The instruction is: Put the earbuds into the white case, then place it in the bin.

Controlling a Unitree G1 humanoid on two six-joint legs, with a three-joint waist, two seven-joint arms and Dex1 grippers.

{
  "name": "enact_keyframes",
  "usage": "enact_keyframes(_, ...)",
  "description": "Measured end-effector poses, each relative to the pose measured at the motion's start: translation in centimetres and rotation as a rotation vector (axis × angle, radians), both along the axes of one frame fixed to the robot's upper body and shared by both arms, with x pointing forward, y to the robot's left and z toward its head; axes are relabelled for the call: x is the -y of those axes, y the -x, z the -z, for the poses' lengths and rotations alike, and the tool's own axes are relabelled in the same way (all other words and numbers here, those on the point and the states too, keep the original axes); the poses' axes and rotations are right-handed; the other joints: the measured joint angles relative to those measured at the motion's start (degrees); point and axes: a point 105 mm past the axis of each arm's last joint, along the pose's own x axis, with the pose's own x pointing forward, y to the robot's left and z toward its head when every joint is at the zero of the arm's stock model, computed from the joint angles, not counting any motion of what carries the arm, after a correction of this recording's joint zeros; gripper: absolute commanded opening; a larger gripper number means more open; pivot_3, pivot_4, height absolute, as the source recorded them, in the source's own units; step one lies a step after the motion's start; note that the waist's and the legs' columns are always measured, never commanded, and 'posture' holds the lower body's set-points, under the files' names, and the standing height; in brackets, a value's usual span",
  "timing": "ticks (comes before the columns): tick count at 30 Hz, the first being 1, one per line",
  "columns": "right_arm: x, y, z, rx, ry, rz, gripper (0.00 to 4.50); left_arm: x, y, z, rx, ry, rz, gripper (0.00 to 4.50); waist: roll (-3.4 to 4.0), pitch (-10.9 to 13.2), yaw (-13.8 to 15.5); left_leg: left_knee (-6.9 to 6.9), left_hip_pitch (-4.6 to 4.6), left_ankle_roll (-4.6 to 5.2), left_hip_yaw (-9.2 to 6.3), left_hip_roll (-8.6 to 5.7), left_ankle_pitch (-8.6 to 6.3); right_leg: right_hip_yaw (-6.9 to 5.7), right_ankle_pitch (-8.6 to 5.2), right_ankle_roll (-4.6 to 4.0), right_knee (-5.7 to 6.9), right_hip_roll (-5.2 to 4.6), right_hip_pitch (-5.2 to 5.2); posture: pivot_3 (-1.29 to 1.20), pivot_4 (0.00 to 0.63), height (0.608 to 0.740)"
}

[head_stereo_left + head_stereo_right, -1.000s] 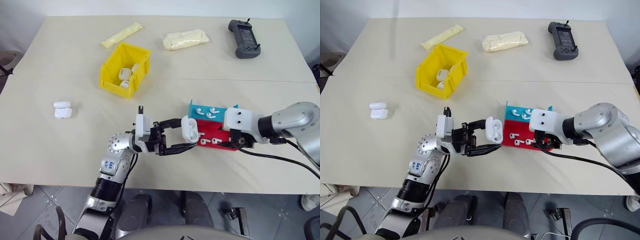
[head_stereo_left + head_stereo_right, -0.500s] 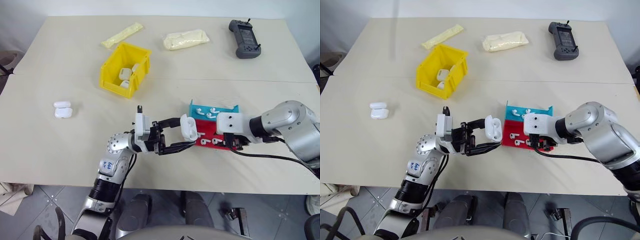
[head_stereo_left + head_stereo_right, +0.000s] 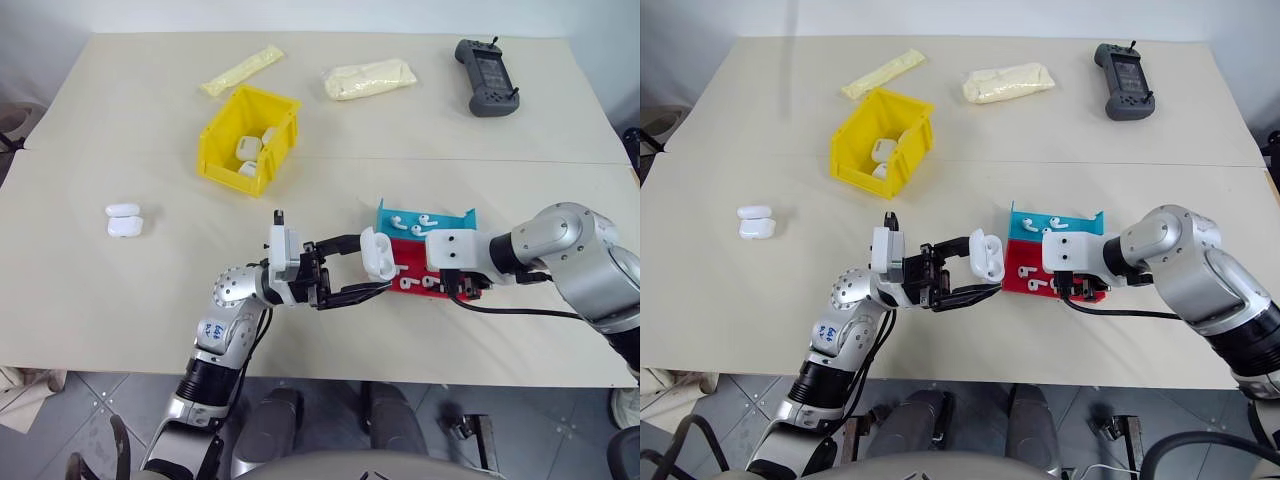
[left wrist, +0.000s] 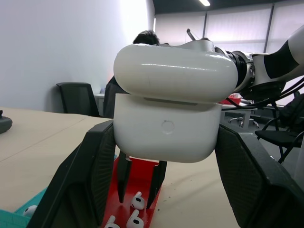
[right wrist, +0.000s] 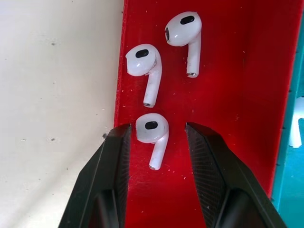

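Right end effector point(image 5: 154, 137) has dropped into the red tray point(image 5: 237, 95), part-open around an earbud point(image 5: 153, 133); left end effector point(image 3: 365, 273) holds the case point(image 3: 378, 256).

White case point(image 3: 378, 254) lid open, held off table in left hand point(image 3: 362, 275). Three white earbuds point(image 5: 152, 133) lie in red tray point(image 5: 237, 95), nearest between right hand's fingers point(image 5: 209, 166). Yellow bin point(image 3: 249, 137) on table, holding white cases.
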Motion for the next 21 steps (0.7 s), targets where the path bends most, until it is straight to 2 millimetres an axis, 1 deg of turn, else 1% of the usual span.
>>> enact_keyframes(1,0.0,0.0,0.0,0.001,0.002,-0.001,1.57,0.0,0.0,0.0,0.000,0.000,0.000,2.77,0.00,0.00,0.00,0.00,0.00,0.00,0.00,0.00,0.00,0.00,0.00,0.00,0.00,0.00,0.00,0.00,0.150,0.740)
enact_keyframes(2,0.0,0.0,0.0,0.001,0.004,-0.004,1.48,0.0,0.0,0.0,0.000,0.000,0.000,2.77,0.00,0.00,0.00,0.00,0.00,0.00,0.00,0.00,0.00,0.00,0.00,0.00,0.00,0.00,0.00,0.00,0.150,0.740)
enact_keyframes(5,0.0,0.0,0.0,0.009,0.014,-0.012,0.61,0.0,0.0,0.0,0.000,-0.002,-0.001,2.77,0.00,0.00,0.00,0.01,0.00,0.00,0.00,0.00,0.00,0.00,0.00,0.00,0.01,0.00,0.00,0.00,0.150,0.740)
enact_keyframes(13,0.0,0.0,0.0,0.010,0.016,-0.012,0.61,-0.2,0.0,0.1,0.002,-0.013,-0.001,2.77,0.00,0.00,0.00,0.02,0.00,0.00,0.00,0.00,0.00,0.00,0.00,0.00,0.01,0.00,0.01,0.00,0.150,0.740)
enact_keyframes(16,0.3,0.1,-0.1,-0.002,-0.008,0.026,0.61,-0.3,0.0,0.2,-0.002,-0.023,0.011,2.77,0.00,0.00,0.01,0.02,0.00,0.00,0.00,0.00,0.00,0.00,0.00,0.00,0.01,0.00,0.00,0.00,0.150,0.740)
enact_keyframes(18,0.7,0.4,-0.3,-0.020,-0.063,0.072,0.61,-0.3,0.1,0.2,-0.001,-0.024,0.022,2.77,0.00,0.00,0.16,0.02,-0.02,0.00,-0.02,-0.02,0.00,0.00,0.00,0.00,0.01,-0.02,0.00,0.00,0.150,0.740)
enact_keyframes(21,1.9,1.3,-2.2,-0.012,-0.252,0.143,0.61,-0.1,0.1,-0.1,0.007,-0.025,0.052,2.77,0.00,0.00,0.74,0.03,-0.05,0.03,-0.03,-0.06,-0.02,-0.02,0.01,0.01,-0.02,-0.05,0.02,0.00,0.150,0.740)
